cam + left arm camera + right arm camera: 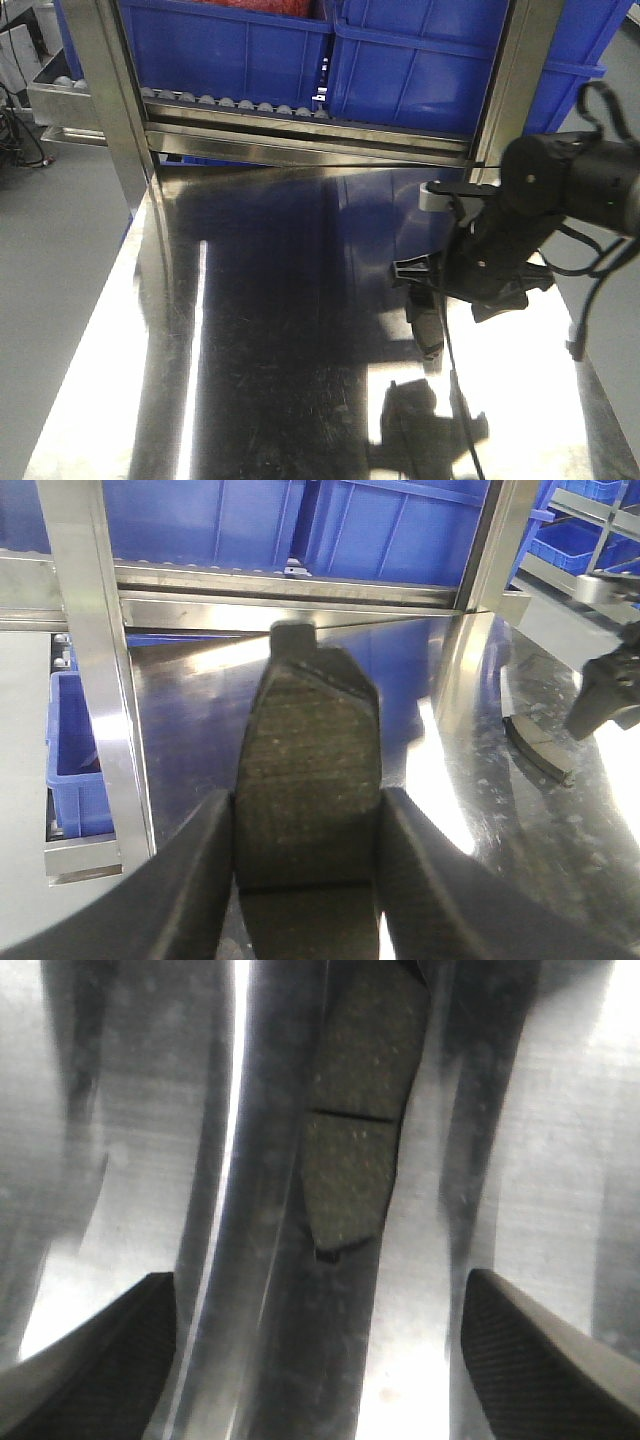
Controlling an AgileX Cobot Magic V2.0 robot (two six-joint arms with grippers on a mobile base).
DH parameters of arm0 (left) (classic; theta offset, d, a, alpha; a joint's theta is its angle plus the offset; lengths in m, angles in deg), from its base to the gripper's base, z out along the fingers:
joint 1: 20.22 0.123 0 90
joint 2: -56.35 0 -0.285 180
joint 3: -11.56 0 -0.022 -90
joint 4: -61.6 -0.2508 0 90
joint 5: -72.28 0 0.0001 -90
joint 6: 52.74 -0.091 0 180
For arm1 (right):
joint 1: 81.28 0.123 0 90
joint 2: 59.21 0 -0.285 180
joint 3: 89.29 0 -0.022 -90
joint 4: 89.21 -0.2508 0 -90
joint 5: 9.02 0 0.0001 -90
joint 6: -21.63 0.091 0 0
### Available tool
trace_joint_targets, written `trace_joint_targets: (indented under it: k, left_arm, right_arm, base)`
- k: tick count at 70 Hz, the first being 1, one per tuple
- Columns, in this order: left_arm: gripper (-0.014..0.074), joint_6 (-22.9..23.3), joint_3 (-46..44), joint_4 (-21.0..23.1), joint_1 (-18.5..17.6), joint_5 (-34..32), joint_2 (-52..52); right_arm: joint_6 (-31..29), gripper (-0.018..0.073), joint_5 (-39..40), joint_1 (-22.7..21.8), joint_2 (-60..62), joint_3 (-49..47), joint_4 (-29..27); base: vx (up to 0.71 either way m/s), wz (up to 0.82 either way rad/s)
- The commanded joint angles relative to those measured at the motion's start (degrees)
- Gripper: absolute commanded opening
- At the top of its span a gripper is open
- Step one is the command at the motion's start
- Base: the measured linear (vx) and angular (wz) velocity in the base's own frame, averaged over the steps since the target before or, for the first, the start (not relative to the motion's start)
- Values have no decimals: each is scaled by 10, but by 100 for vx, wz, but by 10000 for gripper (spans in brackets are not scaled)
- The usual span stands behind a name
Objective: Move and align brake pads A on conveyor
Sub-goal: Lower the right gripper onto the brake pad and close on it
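Gripping one brake pad [305,730] by its long sides, the left claw [305,800] holds it fast between two dark fingers [200,870]. The pad is raised over the steel table [250,350], its small end tab pointing toward the blue bins [230,50] behind the metal rack post [90,630]. A thin groove crosses the pad near the bottom of the left wrist view. The right claw [320,1280] is spread wide and holds nothing. It hangs low over a second pad [355,1150], which lies flat on the shiny tabletop at the right side of the table. In the right wrist view that pad sits between the two finger ends and a little beyond them, touching neither. Its groove runs across its middle, and one narrow end points back toward the claw.
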Motion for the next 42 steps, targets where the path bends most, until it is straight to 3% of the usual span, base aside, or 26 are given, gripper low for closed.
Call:
trace_joint_targets:
  k: [1,42]
  left_arm:
    - [-6,0,-17,-9,0,-55,-7]
    - [-6,0,-17,-9,0,-56,-7]
  right_arm:
    - [30,559,-3,5,0,-39,23]
    - [38,559,-42,4,-121,-153,49]
  base:
    - [0,0]
    - [0,0]
